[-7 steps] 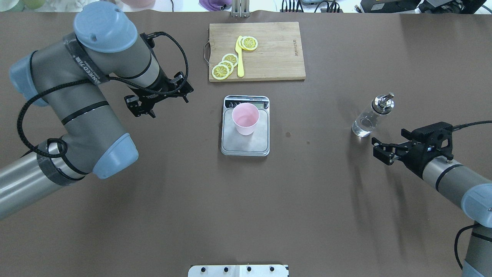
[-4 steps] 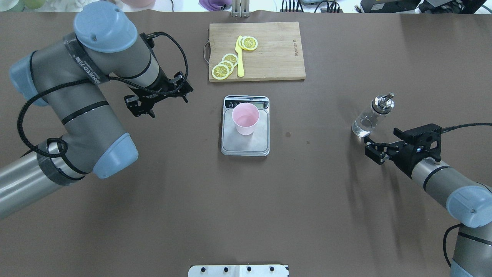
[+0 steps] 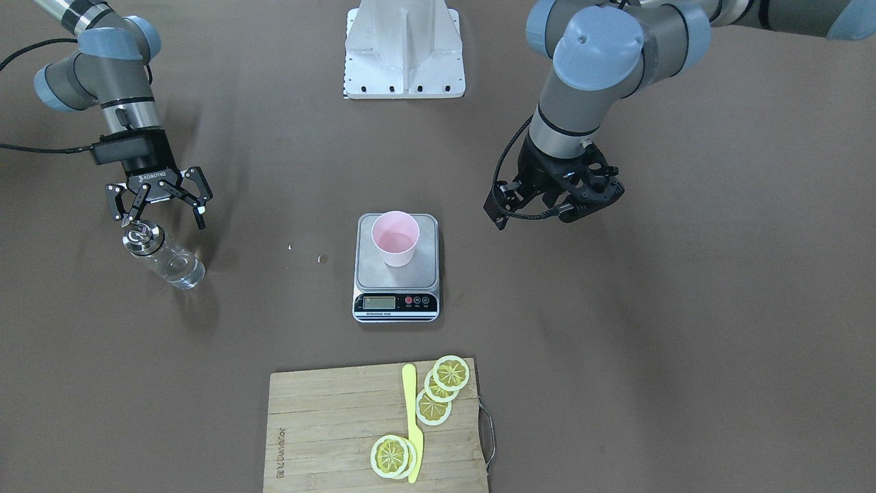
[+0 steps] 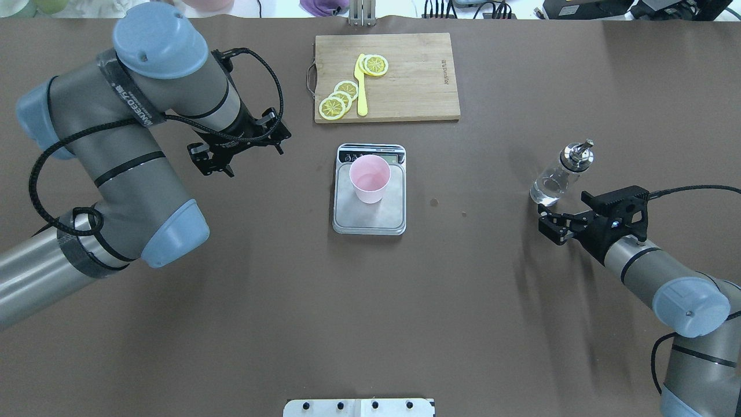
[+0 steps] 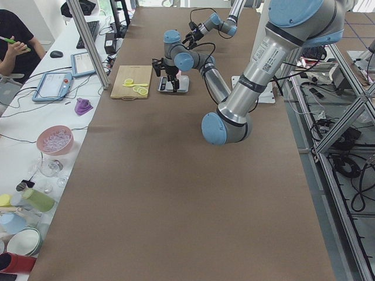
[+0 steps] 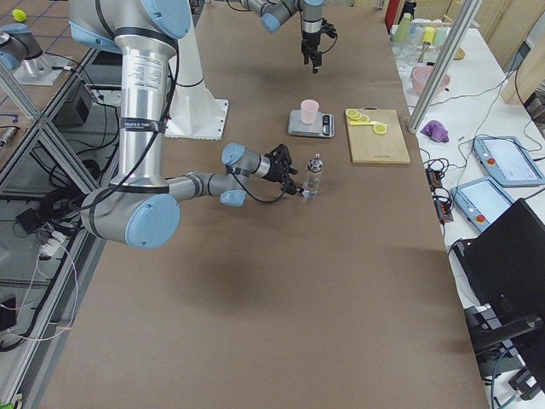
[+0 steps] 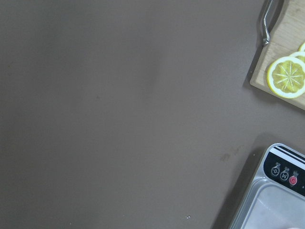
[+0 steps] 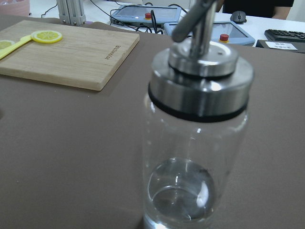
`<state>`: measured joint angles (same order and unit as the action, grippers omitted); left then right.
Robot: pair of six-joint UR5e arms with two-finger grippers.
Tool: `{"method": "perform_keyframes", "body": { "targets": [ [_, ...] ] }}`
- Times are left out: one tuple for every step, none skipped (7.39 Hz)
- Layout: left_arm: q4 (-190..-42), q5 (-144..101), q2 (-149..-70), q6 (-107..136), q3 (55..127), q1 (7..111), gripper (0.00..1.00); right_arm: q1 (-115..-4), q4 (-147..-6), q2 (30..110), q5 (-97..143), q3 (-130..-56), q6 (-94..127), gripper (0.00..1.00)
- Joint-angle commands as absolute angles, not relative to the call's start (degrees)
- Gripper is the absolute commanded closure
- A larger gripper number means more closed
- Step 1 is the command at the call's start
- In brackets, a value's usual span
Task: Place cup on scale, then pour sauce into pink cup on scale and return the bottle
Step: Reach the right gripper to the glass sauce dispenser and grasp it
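The pale pink cup [image 4: 369, 178] stands upright on the steel scale [image 4: 370, 219] at mid table; both also show in the front view, cup [image 3: 395, 238] and scale [image 3: 429, 271]. The scale's corner shows in the left wrist view [image 7: 267, 200]. The clear glass bottle [image 4: 553, 184] with a metal pourer stands upright on the table to the right, with a little clear sauce at its bottom [image 8: 181, 195]. My right gripper [image 4: 549, 227] is open and empty, low beside the bottle [image 3: 168, 261] on the robot's side, not touching it. My left gripper [image 4: 240, 152] is open and empty, raised left of the scale.
A wooden cutting board [image 4: 411, 81] with lemon slices [image 4: 341, 98] and a yellow knife [image 4: 361, 87] lies beyond the scale. A white mounting plate [image 3: 404, 61] sits at the robot's edge of the table. Bare brown table lies between the scale and the bottle.
My right gripper has moved in toward the bottle, staying open. The left arm, the cup, the scale and the bottle have not moved.
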<state>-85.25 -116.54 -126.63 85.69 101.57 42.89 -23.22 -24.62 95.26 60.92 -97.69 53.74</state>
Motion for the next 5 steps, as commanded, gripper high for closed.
{"method": "perform_keyframes", "body": {
  "targets": [
    [-85.25, -116.54, -126.65, 85.69, 101.25, 42.80, 0.02, -23.29, -24.61, 94.92, 61.00, -97.38, 53.61, 0.01],
    [-85.34, -116.54, -126.65, 85.69, 101.16, 42.89, 0.02, -23.38, -24.52, 95.10, 61.00, -97.38, 53.61, 0.01],
    [-85.34, -116.54, -126.65, 85.69, 101.16, 42.89, 0.02, -23.47, -21.39, 95.53, 61.00, -96.08, 53.09, 0.01],
    [-85.34, -116.54, -126.56, 85.69, 101.16, 42.80, 0.02, -23.55, -16.83, 95.36, 60.91, -92.50, 51.26, 0.01],
    [-86.04, -116.54, -126.56, 85.69, 100.81, 42.80, 0.02, -23.90, -15.48, 95.01, 61.00, -91.50, 50.20, 0.01]
  ]
}}
